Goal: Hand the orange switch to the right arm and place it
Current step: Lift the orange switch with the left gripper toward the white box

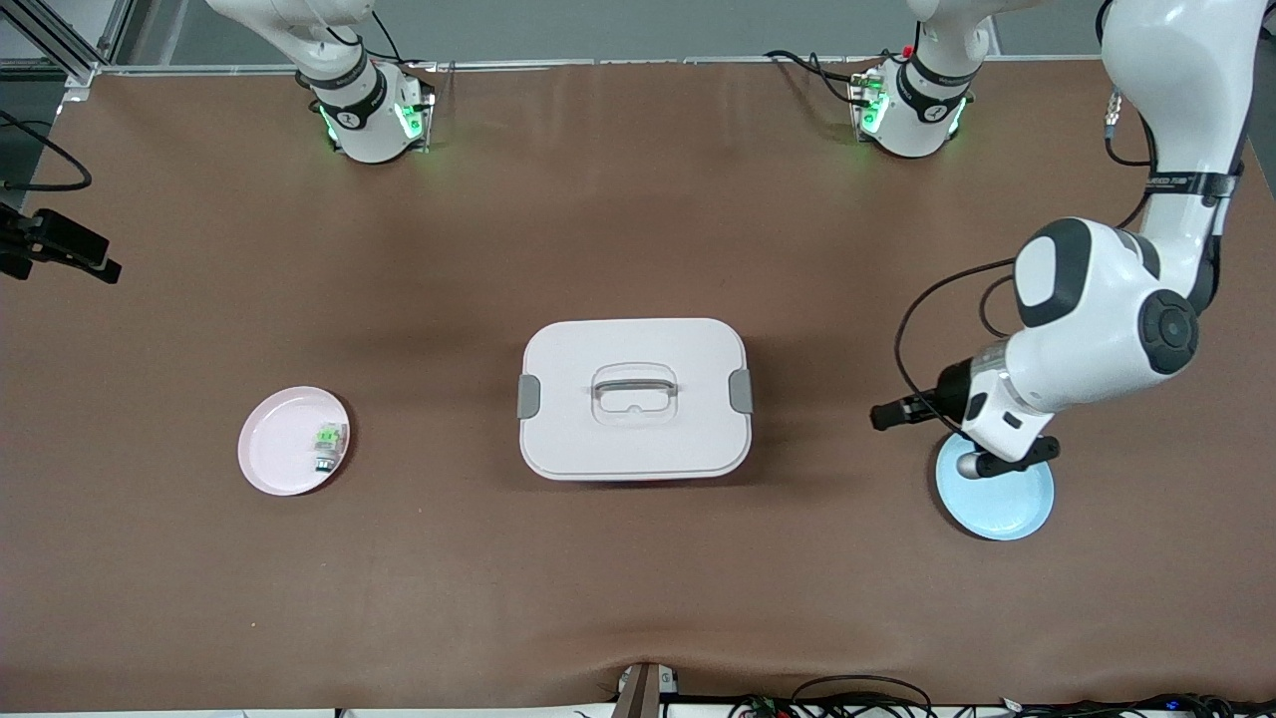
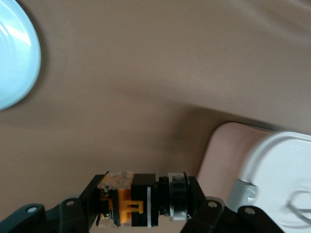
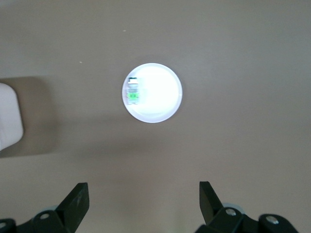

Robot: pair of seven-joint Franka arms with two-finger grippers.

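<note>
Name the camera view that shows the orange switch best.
The left wrist view: the orange switch fills the foreground, clamped in the left gripper. The front view hides it under the left arm over the blue plate. The right wrist view does not show it.

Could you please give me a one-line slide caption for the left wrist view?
Left gripper clamped on the orange switch, above brown table, blue plate and white box at the edges.

The left tool (image 2: 141, 204) is gripping with fingers apart around the switch, wrist bent low toward the bench. The right tool (image 3: 144, 201) is hovering high (fingers spread wide), facing downward.
</note>
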